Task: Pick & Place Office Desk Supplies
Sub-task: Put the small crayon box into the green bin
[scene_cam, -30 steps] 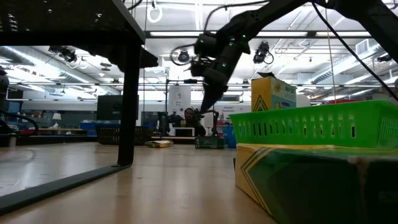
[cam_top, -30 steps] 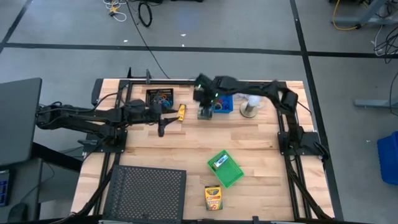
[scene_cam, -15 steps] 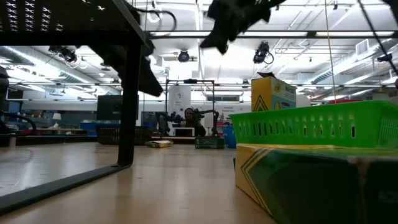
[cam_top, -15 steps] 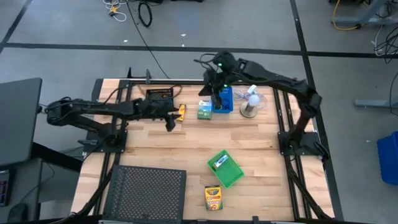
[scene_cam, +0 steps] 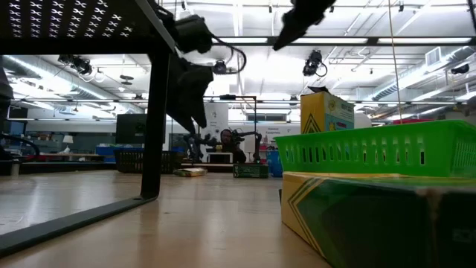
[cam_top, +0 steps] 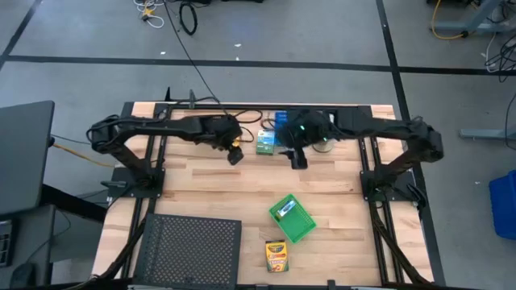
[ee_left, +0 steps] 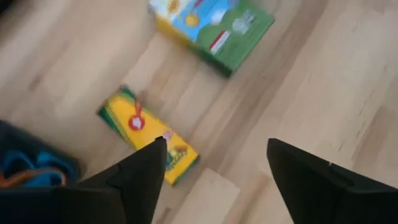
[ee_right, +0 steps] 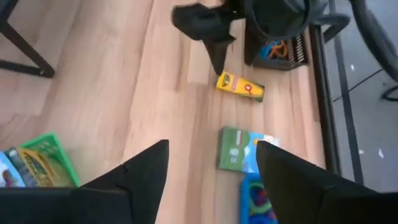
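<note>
left pincer [ee_left: 214,165]: fingers spread, nothing between them, hanging over the counter [cam_top: 210,181] right above the yellow tube [ee_left: 149,135]; in the high view it sits around 11 o'clock of the counter's middle

right pincer [ee_right: 211,165]: also wide open and empty, up in the air toward the far edge, about 1 o'clock from the middle

yellow tube: lying flat on the wood just past the left fingertips, label side up, not touched by anything

green-white box [cam_top: 265,142]: flat on the counter between the two pincers, close to the far edge; the right wrist view shows it [ee_right: 237,149] right next to the blue bin

blue bin [ee_right: 256,199]: only a corner of it shows, at the far edge, with something coloured inside

black bin [ee_right: 283,50]: far-left area, orange and blue rubber-band loops [ee_right: 273,50] inside

green bin [cam_top: 292,217]: well apart from the rest, about 5 o'clock, tilted relative to the counter edges, a small box lying in it

crayon box [cam_top: 276,256]: near edge, just past the green bin, around 6 o'clock

black mesh tray [cam_top: 189,250]: near-left corner, around 7 o'clock
</note>
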Motion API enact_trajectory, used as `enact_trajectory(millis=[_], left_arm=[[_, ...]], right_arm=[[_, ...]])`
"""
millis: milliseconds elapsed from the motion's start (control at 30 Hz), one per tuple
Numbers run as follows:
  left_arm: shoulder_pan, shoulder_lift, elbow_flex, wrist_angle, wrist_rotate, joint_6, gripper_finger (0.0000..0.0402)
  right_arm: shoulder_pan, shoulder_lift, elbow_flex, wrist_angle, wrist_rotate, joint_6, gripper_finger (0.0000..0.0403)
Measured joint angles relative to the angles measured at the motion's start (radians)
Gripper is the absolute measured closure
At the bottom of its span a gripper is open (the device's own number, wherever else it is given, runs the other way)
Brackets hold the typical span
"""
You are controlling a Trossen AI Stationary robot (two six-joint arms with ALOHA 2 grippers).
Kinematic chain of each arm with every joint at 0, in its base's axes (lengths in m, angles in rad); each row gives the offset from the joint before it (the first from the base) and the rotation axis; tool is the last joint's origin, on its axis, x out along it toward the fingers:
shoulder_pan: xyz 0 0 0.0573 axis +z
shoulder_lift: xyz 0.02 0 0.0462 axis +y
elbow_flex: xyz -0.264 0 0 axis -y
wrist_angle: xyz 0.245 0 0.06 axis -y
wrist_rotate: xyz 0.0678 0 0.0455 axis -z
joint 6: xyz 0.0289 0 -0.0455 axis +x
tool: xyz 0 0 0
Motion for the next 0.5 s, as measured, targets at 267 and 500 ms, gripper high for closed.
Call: enact_trajectory(millis=[267, 500], left_arm=[[-0.001, 0.161, 0.104, -0.118, -0.041, -0.145, 0.0106], [0.02, 0.253, 0.134, -0.123, -0.057, -0.258, 0.0106]], right_arm=[[0.095, -0.319, -0.439, 0.389, 0.172, 0.047, 0.0167], [0.204, -0.516, -0.652, 0.583, 0.277, 0.058, 0.0172]])
